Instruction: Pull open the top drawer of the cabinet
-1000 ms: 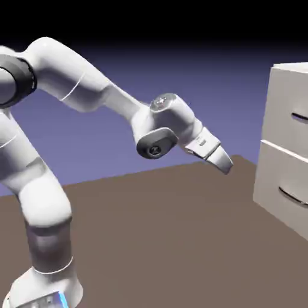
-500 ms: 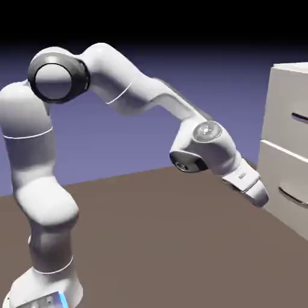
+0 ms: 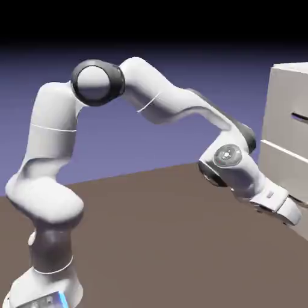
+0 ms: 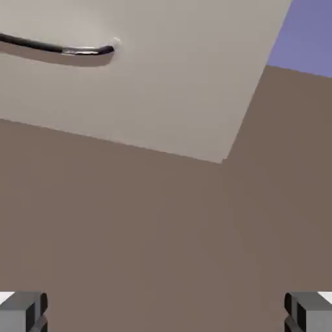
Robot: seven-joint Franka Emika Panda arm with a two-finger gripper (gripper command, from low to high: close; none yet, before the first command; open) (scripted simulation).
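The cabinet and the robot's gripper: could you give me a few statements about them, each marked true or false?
1. The top drawer is pulled open. False: its front sits closed.
2. The gripper is open. True.
3. The gripper is holding the top drawer's handle. False: nothing is between its fingertips.
4. In the exterior view, the gripper is lower than the top drawer. True.
5. The cabinet is bright red. False: it is pale grey-beige.
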